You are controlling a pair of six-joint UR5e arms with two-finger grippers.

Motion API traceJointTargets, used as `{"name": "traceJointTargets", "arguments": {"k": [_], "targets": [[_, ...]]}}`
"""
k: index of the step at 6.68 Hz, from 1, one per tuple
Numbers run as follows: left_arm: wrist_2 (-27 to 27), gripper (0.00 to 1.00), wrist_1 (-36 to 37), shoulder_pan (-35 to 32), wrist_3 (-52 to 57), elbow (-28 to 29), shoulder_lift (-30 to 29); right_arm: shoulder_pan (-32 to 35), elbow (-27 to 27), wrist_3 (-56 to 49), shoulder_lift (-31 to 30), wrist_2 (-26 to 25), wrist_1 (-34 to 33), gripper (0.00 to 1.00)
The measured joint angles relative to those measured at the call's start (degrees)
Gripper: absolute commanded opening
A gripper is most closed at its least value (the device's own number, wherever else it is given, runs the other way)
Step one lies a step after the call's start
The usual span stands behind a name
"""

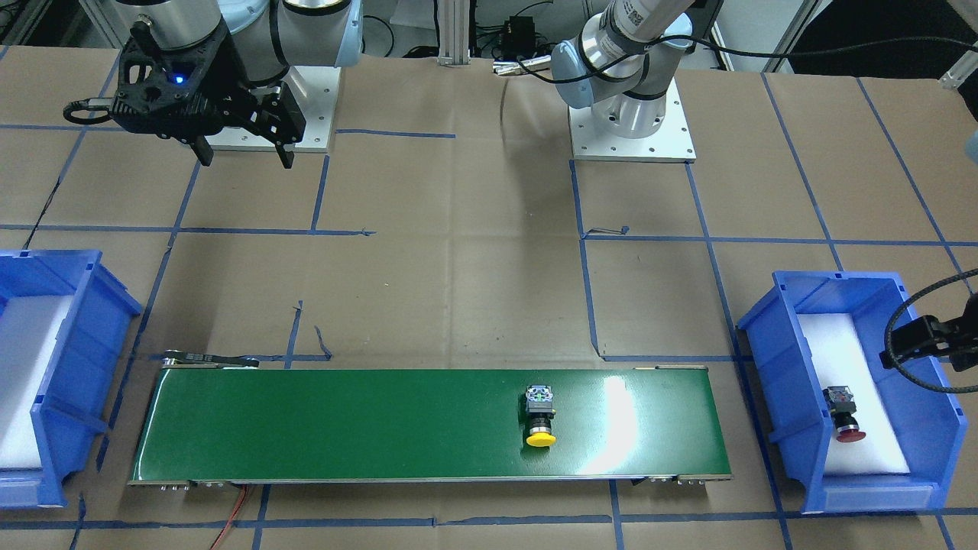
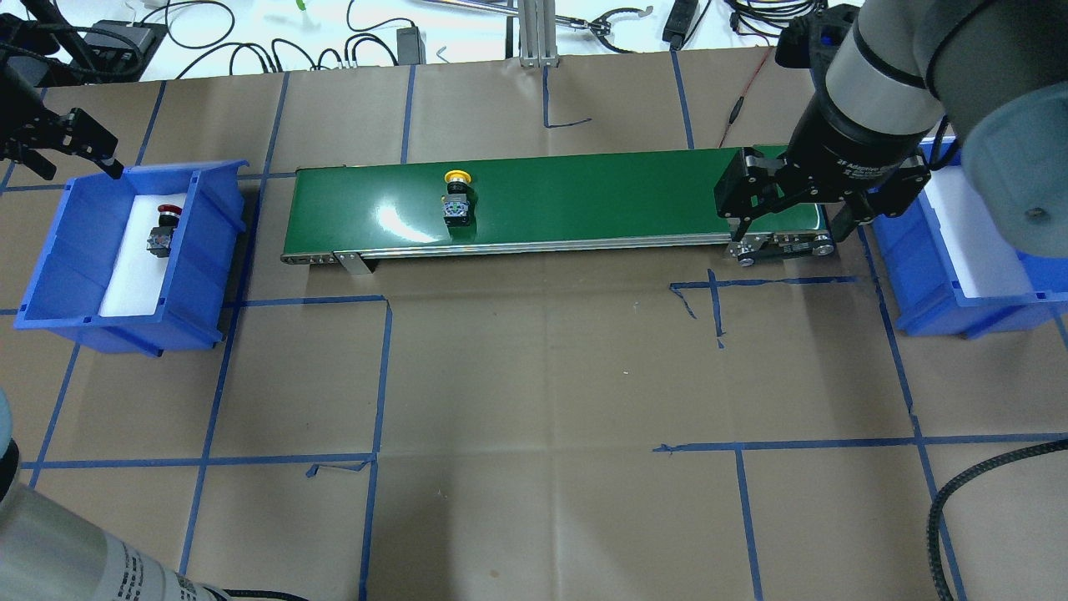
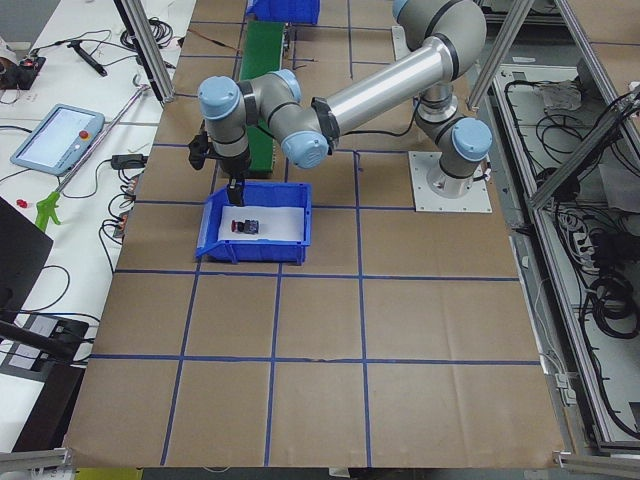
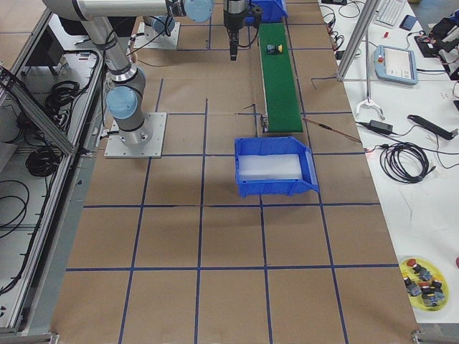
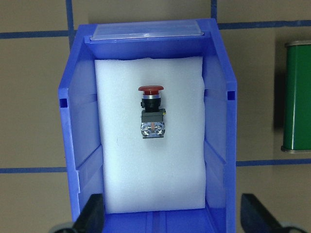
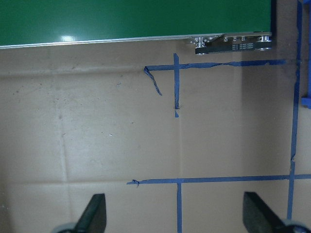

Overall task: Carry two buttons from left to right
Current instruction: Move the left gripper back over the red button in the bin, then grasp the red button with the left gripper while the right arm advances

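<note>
Front-facing exterior view, nearest first: green conveyor belt with the yellow button on its side, on the belt's half toward robot's left, cap pointing away from the robot. Level with it, left bin, blue, holds the red button on its side on white foam, cap also away from the robot. Left gripper hovers over that bin, fingers apart, nothing between them. Right bin, blue, white foam liner, at the belt's other end. Farther back, right gripper hangs above the taped paper table, jaws apart, empty.
</note>
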Motion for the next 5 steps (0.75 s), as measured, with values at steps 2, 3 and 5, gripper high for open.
{"name": "traceJointTargets", "arguments": {"k": [2, 3, 5], "targets": [[0.0, 0.99, 3.6, 0.0, -0.1, -0.7, -2.9, 0.0, 0.0, 0.0, 0.0, 0.1, -0.1, 1.00], [0.0, 0.99, 6.1, 0.0, -0.3, -1.8, -3.9, 0.0, 0.2, 0.0, 0.1, 0.2, 0.0, 1.00], [-0.1, 0.99, 12.1, 0.0, -0.5, -5.9, -5.0, 0.0, 2.5, -0.2, 0.6, 0.3, -2.2, 1.00]]}}
